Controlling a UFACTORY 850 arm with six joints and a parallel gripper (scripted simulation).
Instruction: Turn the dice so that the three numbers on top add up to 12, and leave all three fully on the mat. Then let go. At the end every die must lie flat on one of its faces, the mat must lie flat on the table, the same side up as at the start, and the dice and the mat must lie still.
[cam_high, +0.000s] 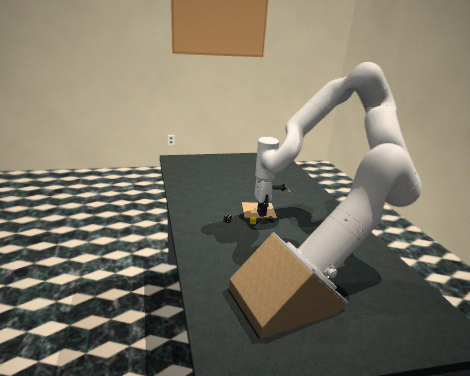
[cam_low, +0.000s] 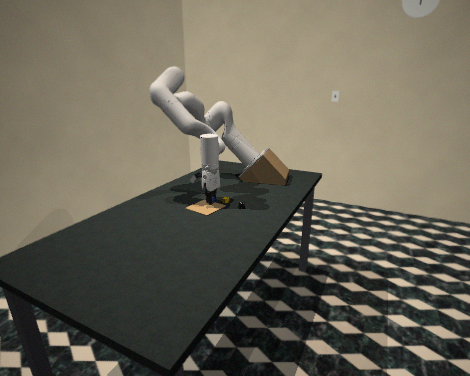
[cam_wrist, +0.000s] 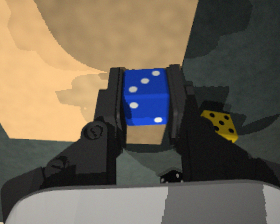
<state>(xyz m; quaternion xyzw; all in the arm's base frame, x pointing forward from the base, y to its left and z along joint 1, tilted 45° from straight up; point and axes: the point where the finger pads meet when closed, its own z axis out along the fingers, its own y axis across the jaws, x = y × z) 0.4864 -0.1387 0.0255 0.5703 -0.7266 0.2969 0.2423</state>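
My gripper (cam_high: 262, 212) (cam_low: 211, 201) (cam_wrist: 145, 84) is shut on the blue die (cam_wrist: 145, 102), with one finger on each side. The wrist view shows a three-pip face and a two-pip face on it. It is low over the tan mat (cam_high: 248, 206) (cam_low: 196, 208) (cam_wrist: 20, 122); I cannot tell whether it touches. The yellow die (cam_high: 253, 220) (cam_low: 226, 200) (cam_wrist: 220, 124) lies off the mat near its edge, five pips showing in the wrist view. The black die (cam_high: 227, 218) (cam_low: 242, 205) (cam_wrist: 171, 177) is on the table, off the mat, mostly hidden in the wrist view.
The dark table (cam_high: 215, 310) (cam_low: 150, 280) carries the arm's wedge-shaped brown base (cam_high: 270, 285) (cam_low: 267, 170). The yellow die is close beside the right finger in the wrist view. The arm's shadow falls across the mat and table.
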